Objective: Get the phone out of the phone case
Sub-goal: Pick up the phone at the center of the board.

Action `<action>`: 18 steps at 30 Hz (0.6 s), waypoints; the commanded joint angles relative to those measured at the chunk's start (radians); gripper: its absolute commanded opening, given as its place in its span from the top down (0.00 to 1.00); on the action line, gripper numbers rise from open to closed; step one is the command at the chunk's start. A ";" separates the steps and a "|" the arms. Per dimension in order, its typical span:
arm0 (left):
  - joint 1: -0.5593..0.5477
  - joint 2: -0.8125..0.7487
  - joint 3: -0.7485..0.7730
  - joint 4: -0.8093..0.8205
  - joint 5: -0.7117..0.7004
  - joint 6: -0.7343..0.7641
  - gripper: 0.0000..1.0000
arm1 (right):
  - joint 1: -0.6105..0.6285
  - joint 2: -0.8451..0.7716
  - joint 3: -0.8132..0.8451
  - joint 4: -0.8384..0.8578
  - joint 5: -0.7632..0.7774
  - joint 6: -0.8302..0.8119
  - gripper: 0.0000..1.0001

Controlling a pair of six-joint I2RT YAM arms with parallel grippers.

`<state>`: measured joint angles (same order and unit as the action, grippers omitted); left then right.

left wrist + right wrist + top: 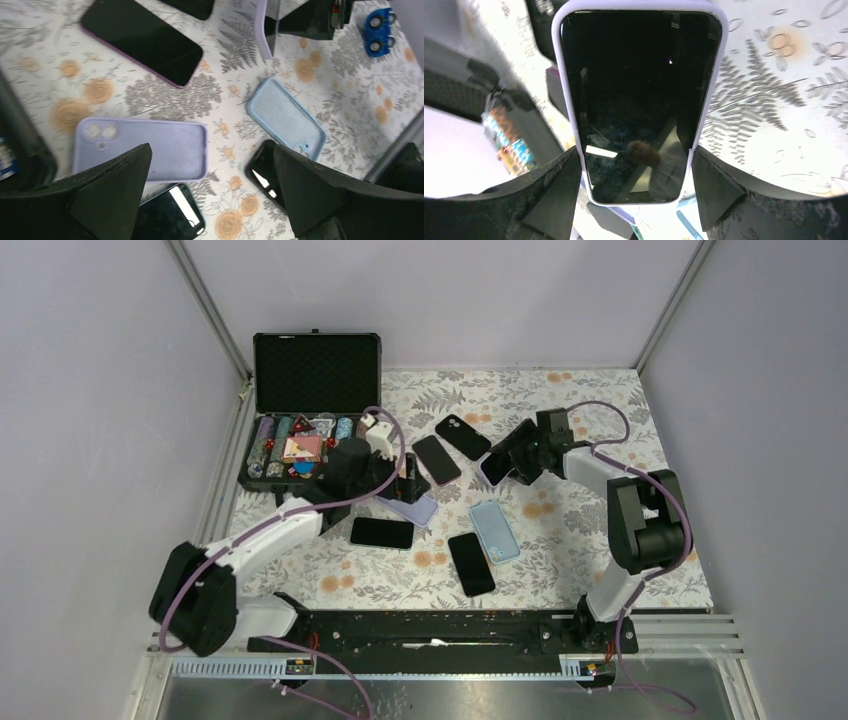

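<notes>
At frame centre, the right tool (pixel 635 156) clasps the lilac case (pixel 639 5) with the phone (pixel 639 100) fully inside, removal not begun; the left tool (pixel 211 151) hangs released.

**One Overhead Camera, Two Close Wrist Views**

The top external camera sits high above and behind the arm bases, looking down over the whole floral counter (pixel 570 570) from far off. The left wrist camera looks down past the left hand (pixel 212 147), fairly near the counter, angled toward the right arm. The right wrist camera peers past the right hand (pixel 635 147), very near the cased phone (pixel 639 100) that fills its frame. All three views share that phone; the lilac case (pixel 172 137) and blue case (pixel 285 117) show overhead too.
</notes>
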<state>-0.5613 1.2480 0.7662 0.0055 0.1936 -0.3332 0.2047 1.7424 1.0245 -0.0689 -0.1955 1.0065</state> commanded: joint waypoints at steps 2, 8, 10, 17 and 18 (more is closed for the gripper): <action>0.004 0.133 0.116 0.164 0.201 -0.080 0.01 | 0.004 -0.117 -0.029 0.186 -0.161 -0.047 0.49; -0.017 0.325 0.214 0.315 0.311 -0.202 0.01 | 0.037 -0.212 -0.101 0.192 -0.190 -0.004 0.49; -0.040 0.368 0.233 0.369 0.331 -0.248 0.02 | 0.057 -0.232 -0.125 0.210 -0.203 0.026 0.48; -0.135 0.482 0.354 0.279 0.271 -0.208 0.09 | 0.088 -0.273 -0.165 0.211 -0.257 0.062 0.47; -0.137 0.490 0.359 0.270 0.262 -0.216 0.12 | 0.089 -0.283 -0.166 0.196 -0.257 0.056 0.47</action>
<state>-0.6750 1.7172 1.0557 0.2550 0.4610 -0.5434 0.2829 1.5398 0.8497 0.0929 -0.3977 1.0550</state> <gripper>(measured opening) 0.924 0.786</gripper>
